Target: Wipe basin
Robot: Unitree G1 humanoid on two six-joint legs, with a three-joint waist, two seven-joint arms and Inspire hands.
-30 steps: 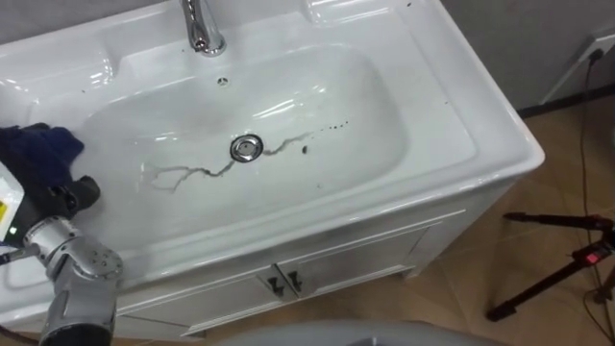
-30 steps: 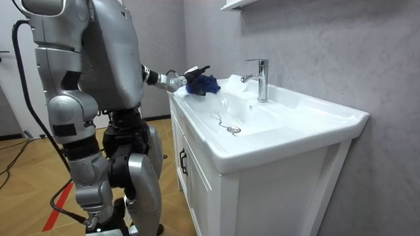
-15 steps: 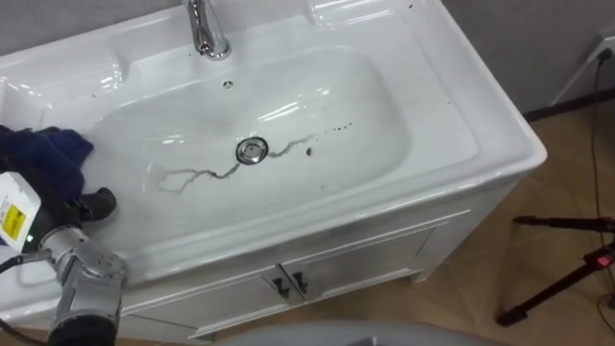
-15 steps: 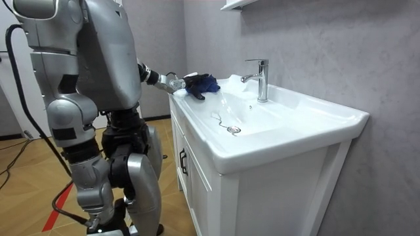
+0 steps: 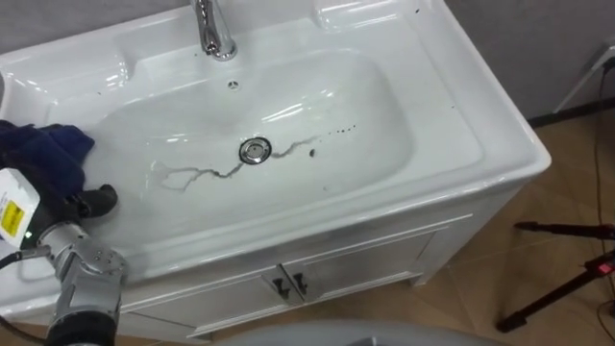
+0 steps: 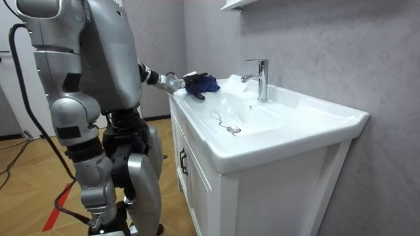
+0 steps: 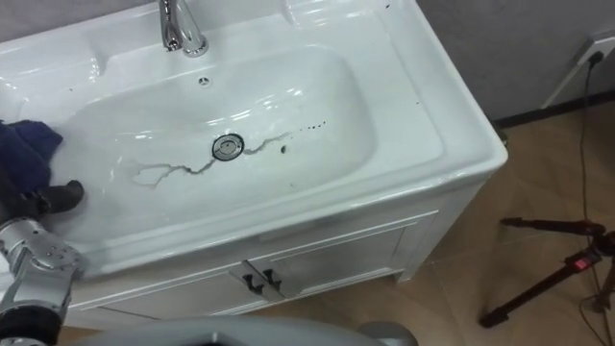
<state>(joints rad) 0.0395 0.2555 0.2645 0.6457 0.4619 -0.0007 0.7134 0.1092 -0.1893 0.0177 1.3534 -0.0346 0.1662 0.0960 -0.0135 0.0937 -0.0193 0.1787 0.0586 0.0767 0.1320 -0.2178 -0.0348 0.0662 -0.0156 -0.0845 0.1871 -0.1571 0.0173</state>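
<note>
Wood flooring and the white cabinet doors (image 5: pixel 286 283) lie nearest, below the left hand (image 5: pixel 60 213). That hand sits at the rim of the glossy basin (image 5: pixel 480 115), against a crumpled dark blue cloth (image 5: pixel 43 154); whether it grips the cloth cannot be told. With a loose hold, the soft cloth could slip away on the slick glaze, leaving the thin brown streaks (image 5: pixel 192 176), well beyond the hand toward the metal drain (image 5: pixel 255 149), unwiped. Farthest stands the chrome faucet (image 5: pixel 213 29).
</note>
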